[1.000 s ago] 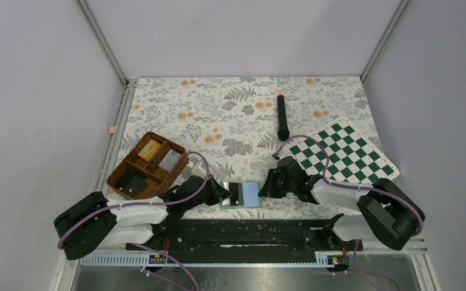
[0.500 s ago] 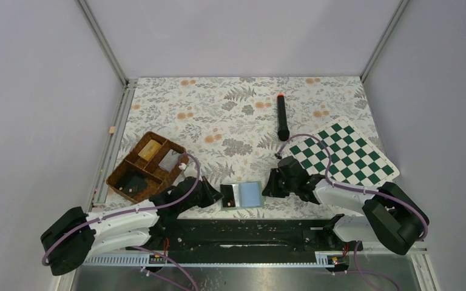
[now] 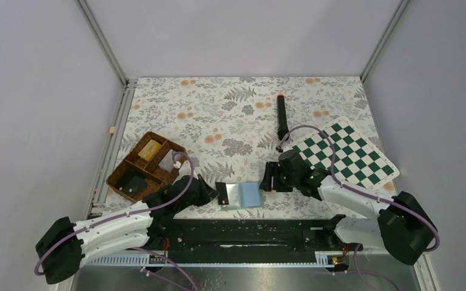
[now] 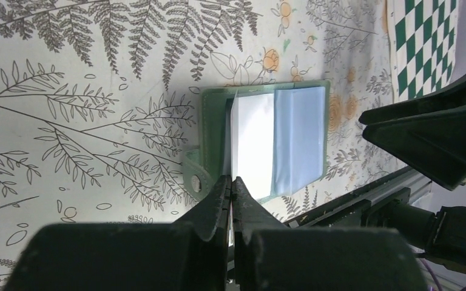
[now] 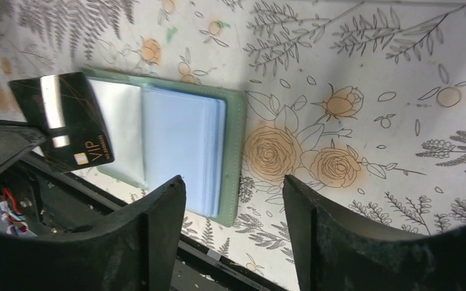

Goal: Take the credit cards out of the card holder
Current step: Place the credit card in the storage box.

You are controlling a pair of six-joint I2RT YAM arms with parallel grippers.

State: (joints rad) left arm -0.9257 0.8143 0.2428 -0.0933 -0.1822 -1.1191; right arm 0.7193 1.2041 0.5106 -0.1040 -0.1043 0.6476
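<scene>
Sage-green card holder (image 3: 243, 195), spread open flat on the floral counter (image 3: 230, 109) at the middle of its near edge, silvery white panel on the left and light blue panel on the right in the top view. Clenched on a dark credit card (image 5: 60, 124): left end effector (image 4: 232, 182), fingers pressed together with the card edge-on between them, the card overlapping the holder's left corner in the right wrist view. Legible on the card in pale capitals: "VIP", beside a small gold chip; finer line beneath too small to read. Released and holding nothing: right end effector (image 5: 232, 189), jaws spread wide, just off the holder's right edge. Toward the counter's left edge, brown wicker tray (image 3: 112, 174) with a tan block (image 3: 150, 148) and a grey card (image 3: 170, 160) in separate compartments. Near the right edge, green-and-white chessboard (image 3: 346, 151); toward the far edge, black stick (image 3: 283, 118) with a red tip.
</scene>
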